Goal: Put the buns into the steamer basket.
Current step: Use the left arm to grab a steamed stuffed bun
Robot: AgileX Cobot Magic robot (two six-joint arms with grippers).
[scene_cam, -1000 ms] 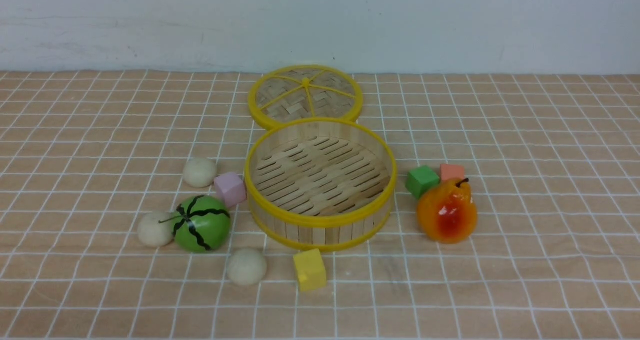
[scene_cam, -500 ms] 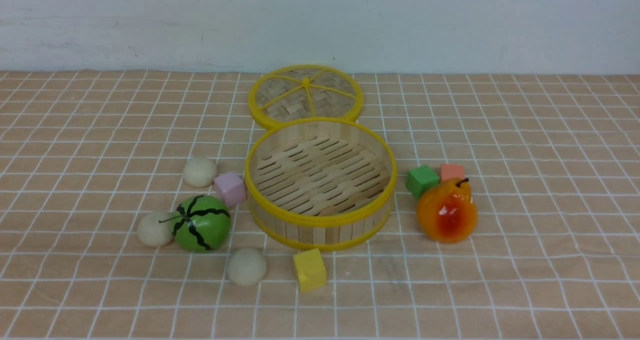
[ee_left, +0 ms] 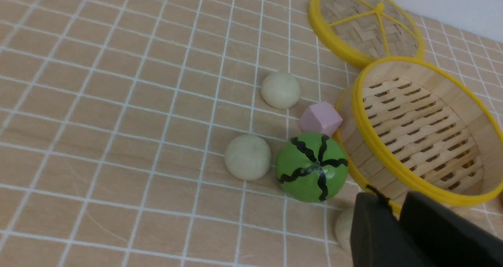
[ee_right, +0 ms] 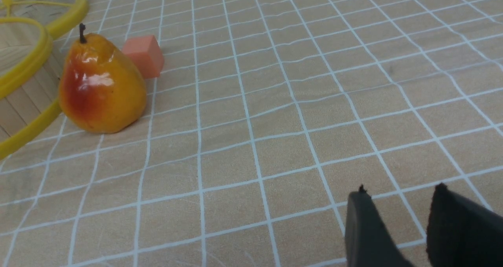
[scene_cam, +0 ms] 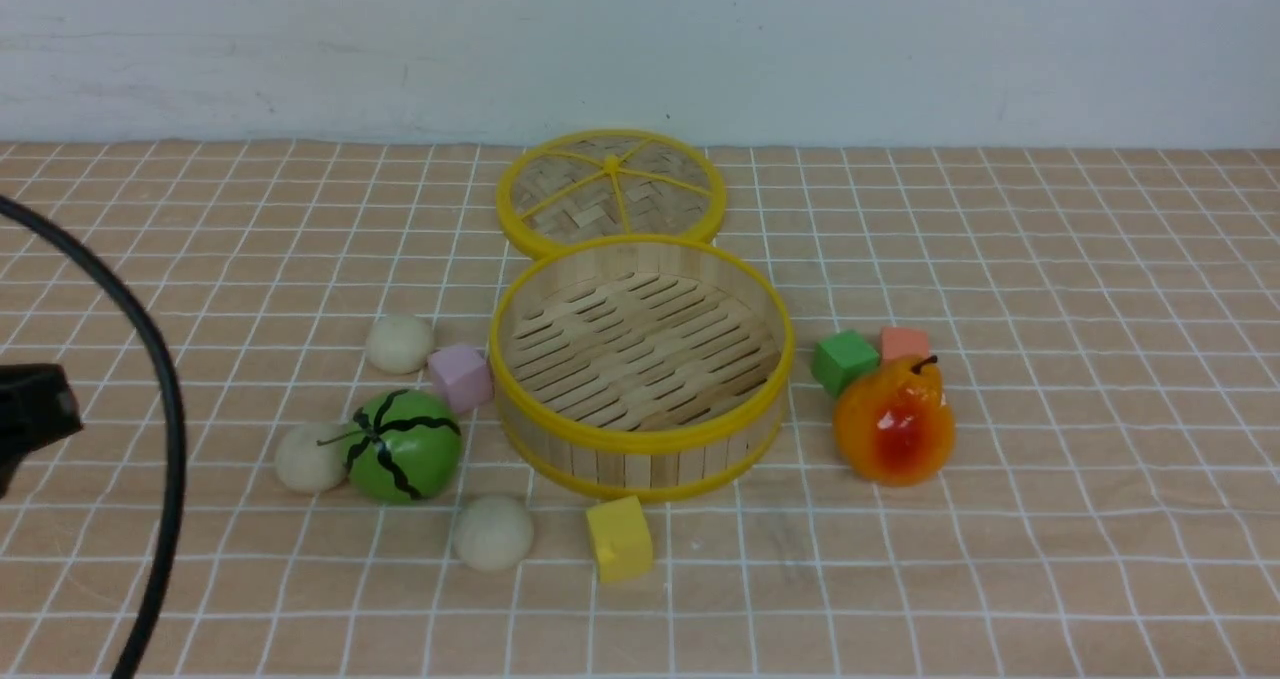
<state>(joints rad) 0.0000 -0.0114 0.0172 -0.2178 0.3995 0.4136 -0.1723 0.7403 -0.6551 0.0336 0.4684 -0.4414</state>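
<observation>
The left gripper (ee_left: 395, 201) hangs well above the checked cloth (scene_cam: 1050, 259), its dark jaws only a thin slit apart with nothing between them. Well below and away from its tips lies one bun (ee_left: 342, 228) (half hidden behind the near finger), close to the front wall of the steamer basket (scene_cam: 640, 464). A little farther out, the green watermelon toy (ee_left: 312, 166) touches a second bun (ee_left: 247, 157). A pink cube (ee_left: 319, 118) sits just beside the basket wall, and the third bun (ee_left: 280, 90) rests just past that cube. All three buns lie on the cloth, outside the basket and on its left. A yellow cube (scene_cam: 619, 537) stands in front of the basket, and the woven lid (scene_cam: 610, 191) lies flat behind it. Across the basket, the right gripper (ee_right: 401, 189) hovers with jaws parted wider and holding nothing, well apart from the pear (ee_right: 100, 86), the orange cube (ee_right: 143, 56) and the green cube (scene_cam: 843, 360).
</observation>
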